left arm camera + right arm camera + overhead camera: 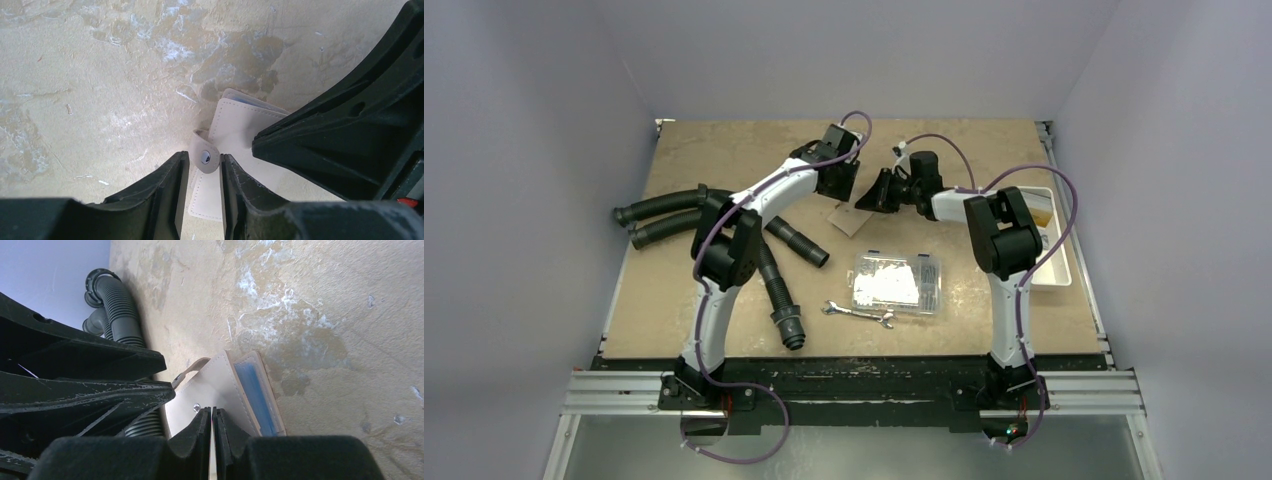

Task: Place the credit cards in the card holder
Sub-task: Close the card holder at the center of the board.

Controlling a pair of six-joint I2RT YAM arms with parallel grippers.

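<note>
The card holder (210,382), a pale tan sleeve, lies flat on the counter (724,150) directly under the tips of both tools, which meet over it from opposite sides. It is open. Just to the outer side of the right tool (212,412), one light-blue credit card (254,392) sits tucked into its pocket with only a strip of blue showing.

So at least one card looks to be home. No other card shows loose in any view, and whether more are meant to go in I cannot tell. What seems left is closing the holder: its snap tab (204,152) stands up unfastened.

That tab lies between the fingers of the left tool (203,158). They stand a little apart on either side of it, and I cannot tell whether they pinch it. The right tool's fingers are pressed all but together, tips down on the holder's pale panel. It is unclear whether a layer is nipped between them.

The counter is a worn tan board, mottled with pale scuffs and darker stains around the holder.

- Beyond the left tool lie black ribbed hoses (664,205).
- Back toward the arm bases sit a clear box (896,283) and a wrench (859,314).
- Off the right tool's far side is a white tray (1056,283).

Plain pale walls (844,60) close in three sides.
</note>
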